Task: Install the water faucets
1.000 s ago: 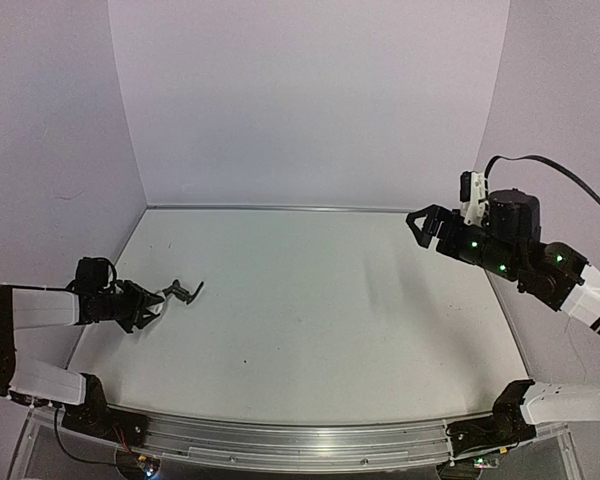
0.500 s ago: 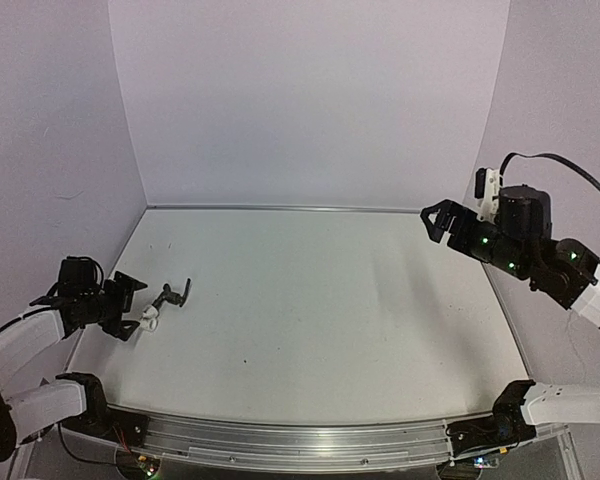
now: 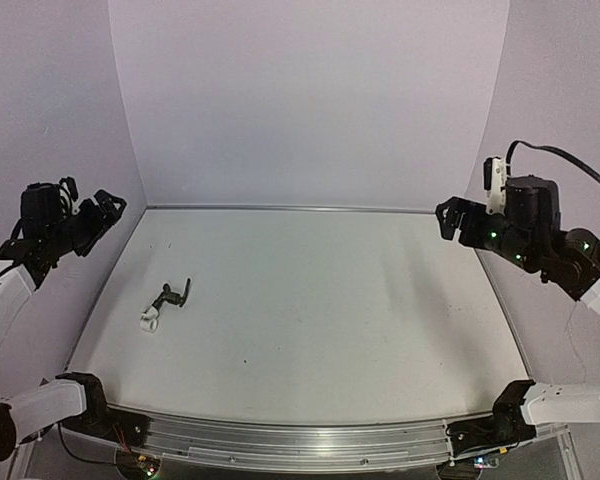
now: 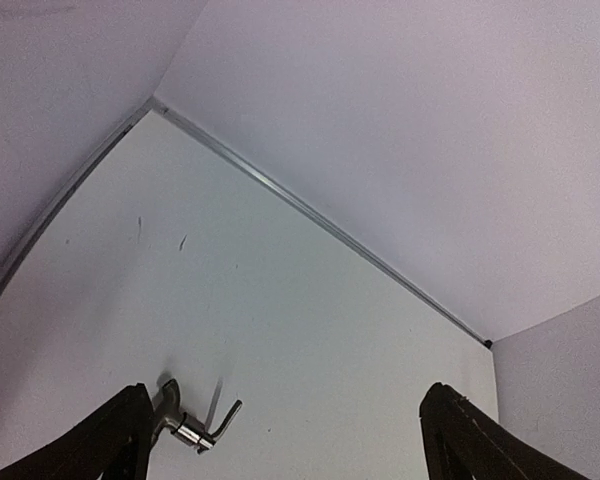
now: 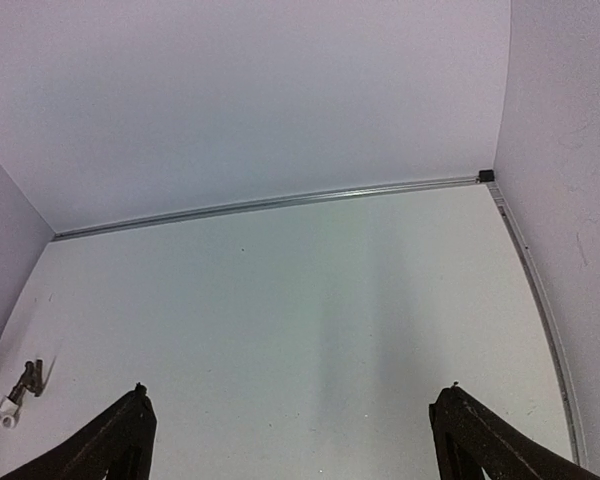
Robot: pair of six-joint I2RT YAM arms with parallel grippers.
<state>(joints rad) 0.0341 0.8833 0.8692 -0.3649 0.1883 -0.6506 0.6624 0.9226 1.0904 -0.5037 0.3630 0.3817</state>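
Faucet [image 3: 177,294] lies on worktop [image 3: 330,330], stem meeting white fitting [image 3: 150,321]. Left claw [image 3: 98,212], right claw [image 3: 446,220] wide open, empty. You risk joint separating if threading is shallow.

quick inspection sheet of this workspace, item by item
surface: white table, a few small dark specks
job's things: dark faucet lying on the table's left side, in neither gripper
also for the job: white fitting at the faucet's near end; joined or just touching, cannot tell
grippers: left gripper and right gripper both open, empty, held above the table
cables: black cable looping over the right arm
surroundings: plain pale walls; metal rail at the near edge
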